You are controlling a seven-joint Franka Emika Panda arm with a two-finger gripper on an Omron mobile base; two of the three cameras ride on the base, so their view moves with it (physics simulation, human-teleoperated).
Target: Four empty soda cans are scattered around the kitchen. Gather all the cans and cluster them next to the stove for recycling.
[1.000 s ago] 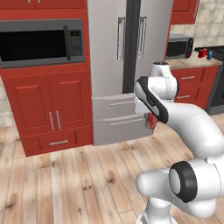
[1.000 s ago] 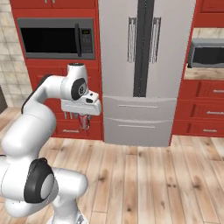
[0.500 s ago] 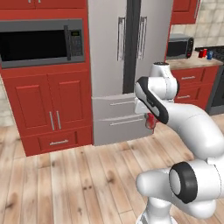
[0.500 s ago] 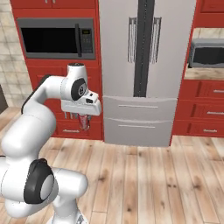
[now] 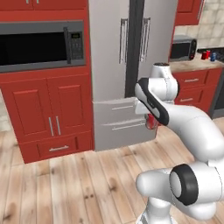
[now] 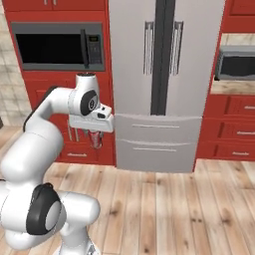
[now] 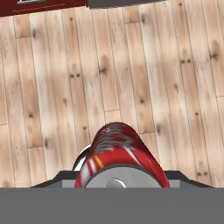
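Left base view. The arm is folded in front of the refrigerator (image 5: 127, 65); the gripper (image 5: 151, 124) points down with a red soda can (image 5: 151, 121) between its fingers, hanging clear of the plank floor (image 5: 65, 188). On the far table (image 5: 192, 65) at upper right stand three more small cans (image 5: 208, 55), two red, one blue, beside a toaster oven (image 5: 182, 48).

Right base view. The same red can (image 6: 95, 139) hangs below the hand, in front of the red cabinets (image 6: 55, 119) under the microwave (image 6: 57, 46).

Hand view. The can (image 7: 120, 153), seen along its length, sits clamped between the fingers over the floor (image 7: 52, 65). An empty can is likely light, thin-walled and smooth: easily dented or slipped. A moderate grip across the mid-body, as here, seems soundest.
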